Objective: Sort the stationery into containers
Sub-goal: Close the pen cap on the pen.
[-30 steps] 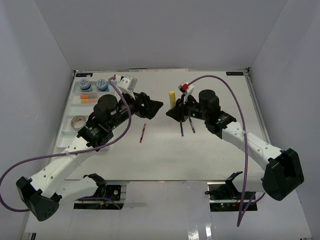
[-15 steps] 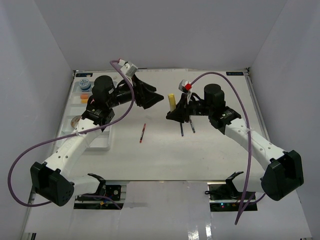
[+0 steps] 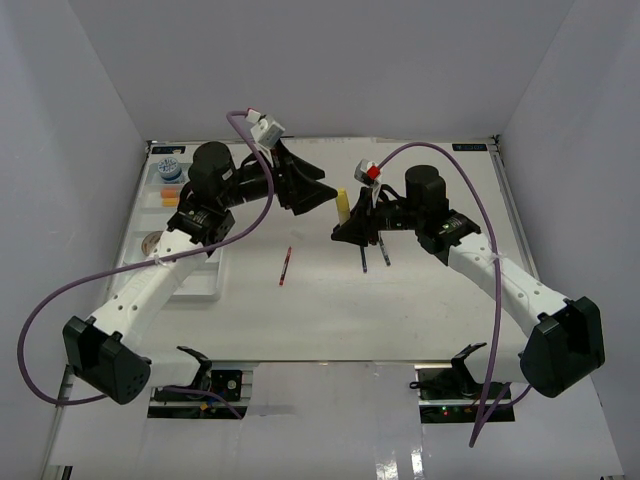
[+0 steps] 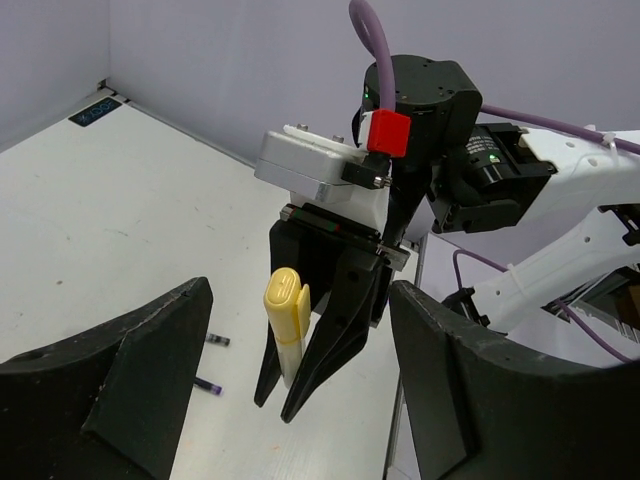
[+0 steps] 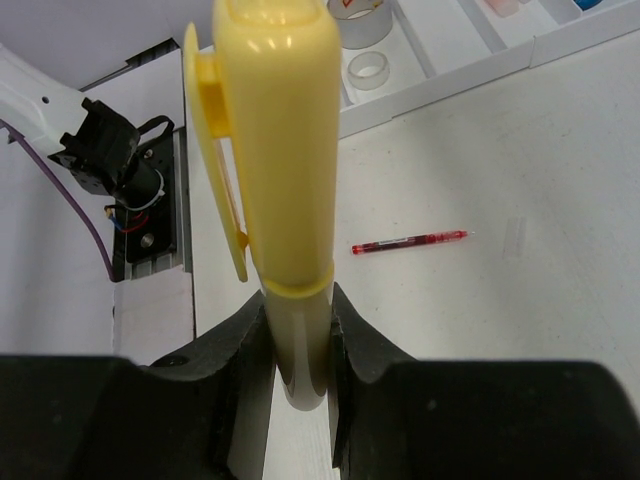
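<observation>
Handover toward the bench's far edge goes best if the spread left gripper [image 3: 317,197] closes on the marker [image 5: 275,150] cap, clear of the right gripper [image 5: 297,330] pinching its base.

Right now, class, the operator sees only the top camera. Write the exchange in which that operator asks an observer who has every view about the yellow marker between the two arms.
Operator: Is the yellow marker gripped, or just standing on the table?
Observer: Gripped. The right wrist view shows the right gripper shut on its lower barrel, cap end up.
Operator: Does the left gripper have it too?
Observer: No. The left wrist view shows its jaws open wide, facing the marker but apart from it.
</observation>
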Robot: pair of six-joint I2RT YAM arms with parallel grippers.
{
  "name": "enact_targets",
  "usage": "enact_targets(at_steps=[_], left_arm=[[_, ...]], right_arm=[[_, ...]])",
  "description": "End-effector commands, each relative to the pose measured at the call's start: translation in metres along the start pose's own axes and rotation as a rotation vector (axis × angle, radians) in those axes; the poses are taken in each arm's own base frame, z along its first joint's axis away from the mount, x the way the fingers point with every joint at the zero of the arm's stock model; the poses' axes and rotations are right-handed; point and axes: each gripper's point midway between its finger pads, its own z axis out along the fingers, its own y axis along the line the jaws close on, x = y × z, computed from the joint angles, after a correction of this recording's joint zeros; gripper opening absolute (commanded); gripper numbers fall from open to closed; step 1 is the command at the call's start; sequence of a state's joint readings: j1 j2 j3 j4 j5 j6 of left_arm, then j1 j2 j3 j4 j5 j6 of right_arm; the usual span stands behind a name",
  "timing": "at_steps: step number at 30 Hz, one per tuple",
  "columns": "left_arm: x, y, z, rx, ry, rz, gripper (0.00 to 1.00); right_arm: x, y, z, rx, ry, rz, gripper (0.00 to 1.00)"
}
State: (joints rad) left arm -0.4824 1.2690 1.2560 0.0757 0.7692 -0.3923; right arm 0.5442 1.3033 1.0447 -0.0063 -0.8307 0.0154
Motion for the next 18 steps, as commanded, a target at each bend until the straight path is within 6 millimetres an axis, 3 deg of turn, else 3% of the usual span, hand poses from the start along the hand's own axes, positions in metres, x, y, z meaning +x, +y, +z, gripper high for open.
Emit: enact_targets(at_steps=[1, 9, 18], left_arm=[[-0.003, -0.004, 0.008, -0.015, -0.003, 0.004, 0.82], [0.006, -0.002, 0.025, -0.027, 0.003, -0.035, 0.76], [0.016, -0.011, 0.039, 0.015, 0.03, -0.048, 0.63]], right_arm=[[-0.022, 0.005, -0.002, -0.021, -0.035, -0.055, 0.08], [-0.02, 0.008, -0.002, -0.032, -0.033, -0.054, 0.08], [-0.019, 0.007, -0.002, -0.029, -0.033, -0.053, 0.08]])
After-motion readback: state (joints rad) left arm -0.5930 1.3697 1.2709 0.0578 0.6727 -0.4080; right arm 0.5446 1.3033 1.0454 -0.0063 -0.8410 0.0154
